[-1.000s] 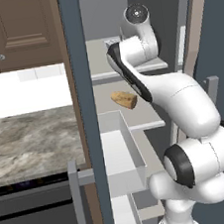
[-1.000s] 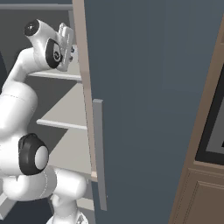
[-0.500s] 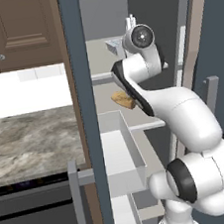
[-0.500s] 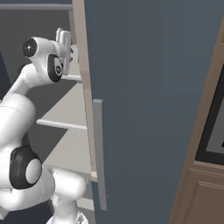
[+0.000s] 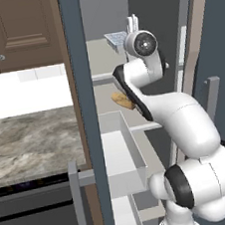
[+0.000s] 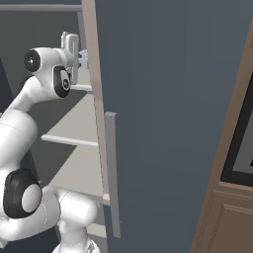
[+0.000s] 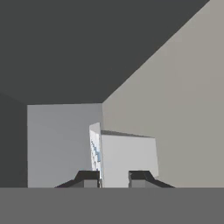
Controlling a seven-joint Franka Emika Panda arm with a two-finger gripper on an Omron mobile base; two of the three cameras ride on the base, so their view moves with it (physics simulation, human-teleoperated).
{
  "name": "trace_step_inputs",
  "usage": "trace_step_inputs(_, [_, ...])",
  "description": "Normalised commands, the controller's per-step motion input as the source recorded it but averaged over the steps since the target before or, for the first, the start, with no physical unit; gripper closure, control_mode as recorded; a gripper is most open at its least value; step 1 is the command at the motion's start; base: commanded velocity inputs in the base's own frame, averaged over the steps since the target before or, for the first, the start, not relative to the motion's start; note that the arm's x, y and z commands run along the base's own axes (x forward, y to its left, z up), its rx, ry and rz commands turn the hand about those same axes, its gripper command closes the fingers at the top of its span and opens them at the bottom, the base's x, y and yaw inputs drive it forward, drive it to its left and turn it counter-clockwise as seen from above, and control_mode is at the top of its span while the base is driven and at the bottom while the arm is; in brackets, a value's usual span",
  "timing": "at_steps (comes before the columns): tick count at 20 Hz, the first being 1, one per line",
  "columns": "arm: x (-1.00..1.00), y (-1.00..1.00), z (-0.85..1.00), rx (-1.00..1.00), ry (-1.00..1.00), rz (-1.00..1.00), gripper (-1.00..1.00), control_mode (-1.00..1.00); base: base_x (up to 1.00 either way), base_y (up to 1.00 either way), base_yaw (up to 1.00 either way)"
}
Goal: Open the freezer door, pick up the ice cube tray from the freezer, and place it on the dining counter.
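Observation:
The freezer stands open, its door seen edge-on at the left with a white bin on it. The pale blue-white ice cube tray lies on the upper shelf. My gripper is just to the tray's right at shelf height, fingers open and nothing between them. In the hand view the tray appears edge-on just ahead of the left fingertip, and the gripper is open beside a pale box. From the right the gripper hides most of the tray.
A brown lumpy food item lies on the shelf below, behind my arm. The marbled dining counter stretches left of the open door. A second slate-blue door with a grey bar handle stands close on the right.
My wrist has sunk a little and pushed deeper into the freezer, bringing the hand next to the tray on the upper shelf. The fingers stay open.

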Motion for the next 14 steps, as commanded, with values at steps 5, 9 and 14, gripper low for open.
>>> trace_step_inputs(5, [-0.55, 0.00, 0.31, 0.00, 0.00, 0.00, 1.00, -1.00, 0.00, 0.00, 0.00])
trace_step_inputs(9, [-0.71, 0.03, 0.30, 0.00, 0.00, 0.00, 1.00, -1.00, 0.00, 0.00, 0.00])
trace_step_inputs(14, [-0.89, 0.00, 0.16, 0.00, 0.00, 0.00, 1.00, -1.00, 0.00, 0.00, 0.00])
